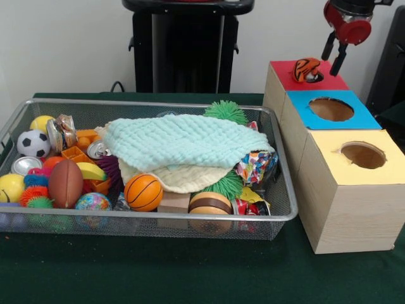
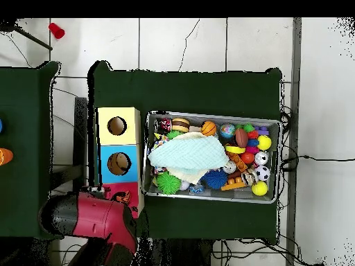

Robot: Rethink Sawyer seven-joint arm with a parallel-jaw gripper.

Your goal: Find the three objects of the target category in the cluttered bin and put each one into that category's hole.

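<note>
An orange striped plush tiger (image 1: 307, 69) lies on top of the red box (image 1: 281, 71), over where its hole would be. It also shows in the overhead view (image 2: 122, 197). My gripper (image 1: 331, 63) hangs just above and to the right of the tiger, open and empty, not touching it. The silver wire-mesh bin (image 1: 152, 103) stands to the left, full of toys. A pale green cloth (image 1: 183, 140) covers its middle and hides what lies beneath. No other plush toy shows in the bin.
A blue box with a round hole (image 1: 331, 109) and a yellow box with a round hole (image 1: 362, 154) stand in a row with the red one. The bin holds balls (image 1: 143, 192), shiny cans (image 1: 58, 133), spiky green toys (image 1: 225, 111) and orange blocks. My red arm (image 2: 90, 215) reaches over the red box.
</note>
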